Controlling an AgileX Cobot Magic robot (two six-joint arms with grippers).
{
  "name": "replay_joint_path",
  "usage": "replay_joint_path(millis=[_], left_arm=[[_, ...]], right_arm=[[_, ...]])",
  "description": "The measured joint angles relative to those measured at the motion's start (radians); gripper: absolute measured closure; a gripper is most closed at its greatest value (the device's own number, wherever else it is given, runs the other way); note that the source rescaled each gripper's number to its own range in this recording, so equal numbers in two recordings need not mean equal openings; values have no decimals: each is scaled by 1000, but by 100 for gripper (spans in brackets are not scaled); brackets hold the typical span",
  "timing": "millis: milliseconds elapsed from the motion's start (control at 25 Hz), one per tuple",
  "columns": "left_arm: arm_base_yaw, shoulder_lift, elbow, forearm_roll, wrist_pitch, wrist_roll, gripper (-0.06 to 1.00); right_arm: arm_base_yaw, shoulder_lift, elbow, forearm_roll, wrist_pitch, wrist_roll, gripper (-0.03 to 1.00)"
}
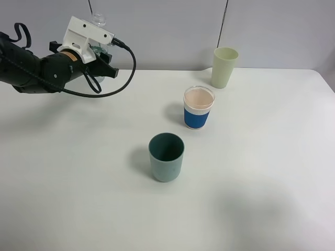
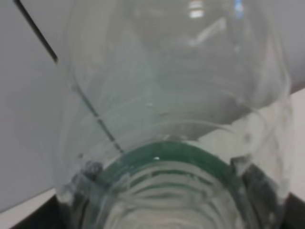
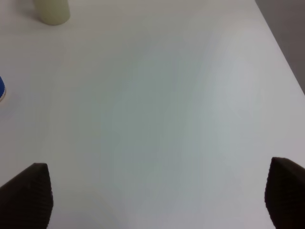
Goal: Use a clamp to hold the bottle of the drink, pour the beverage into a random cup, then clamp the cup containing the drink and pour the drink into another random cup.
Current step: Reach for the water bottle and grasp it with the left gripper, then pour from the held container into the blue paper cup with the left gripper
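Observation:
My left gripper [image 1: 102, 56] hangs at the far left, above the table's back edge, shut on the bottle of the drink [image 1: 98, 20]; only the bottle's clear neck shows above the wrist. The left wrist view is filled by that clear bottle [image 2: 176, 95] with its green label band [image 2: 167, 155]. I cannot tell whether beverage is inside. The blue-sleeved white cup [image 1: 199, 108] stands right of centre, its inside pale peach. In front of it, at the middle, is the teal cup [image 1: 166, 157]. My right gripper [image 3: 157, 193] is open over bare table, outside the exterior view.
A pale green cup [image 1: 225, 67] stands at the back right, also seen in the right wrist view as the pale cup [image 3: 51, 10]. A sliver of the blue sleeve [image 3: 1, 88] shows there too. The white table [image 1: 261, 198] ends at a grey wall behind.

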Motion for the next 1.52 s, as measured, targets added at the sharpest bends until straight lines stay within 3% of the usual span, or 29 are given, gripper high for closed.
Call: replay_joint_path(millis=[440,640,1040,1520], left_arm=[[-190,-150,49,-395,21,516,92],[-278,-170,49,-530,9,710,92],[-400,-170,49,-721,-34,1030,92],[-424,-147,-16,-787,-48,1284,92]], right_arm=[[0,0,0,0,0,0,27],[0,0,0,0,0,0,27],[0,0,0,0,0,0,27],[0,0,0,0,0,0,27]])
